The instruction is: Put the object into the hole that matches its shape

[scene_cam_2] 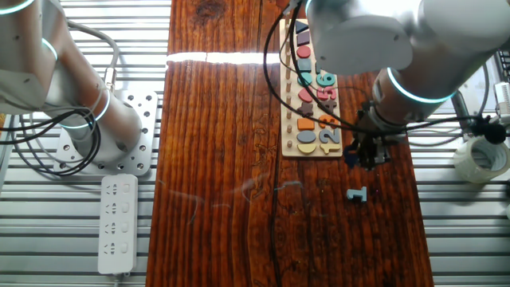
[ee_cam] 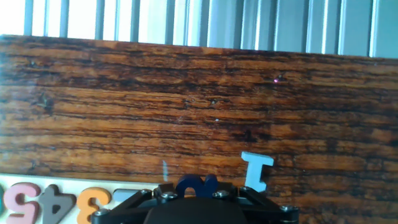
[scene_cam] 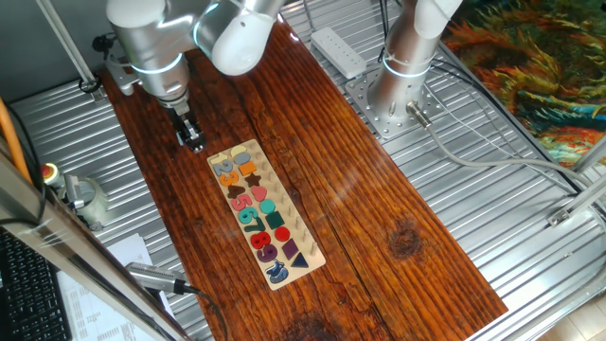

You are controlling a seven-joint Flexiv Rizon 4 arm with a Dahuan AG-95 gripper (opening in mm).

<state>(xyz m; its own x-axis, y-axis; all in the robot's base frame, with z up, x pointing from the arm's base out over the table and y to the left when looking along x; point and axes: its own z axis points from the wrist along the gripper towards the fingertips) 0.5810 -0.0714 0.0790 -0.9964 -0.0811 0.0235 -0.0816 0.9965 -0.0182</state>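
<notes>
One dark navy piece (ee_cam: 196, 185) held between the closing jaws of one gripper (ee_cam: 198, 194), just off the end of one puzzle board (scene_cam_2: 312, 151). One pale blue "1" piece (scene_cam_2: 357, 194) loose on the table (scene_cam_2: 215, 159) nearby. Navy piece clear only in hand view; elsewhere partly visible at most.

Dark wooden table (scene_cam: 360, 189); puzzle board (scene_cam: 266, 214), pale blue piece (scene_cam_2: 357, 194), possibly a "1".

The puzzle board (scene_cam: 266, 214) holds coloured number pieces; 5, 6, 7, 8 and 9 can be read. A pale blue 1 (scene_cam_2: 358, 194) lies loose on the tabletop (scene_cam_2: 223, 159).
</notes>
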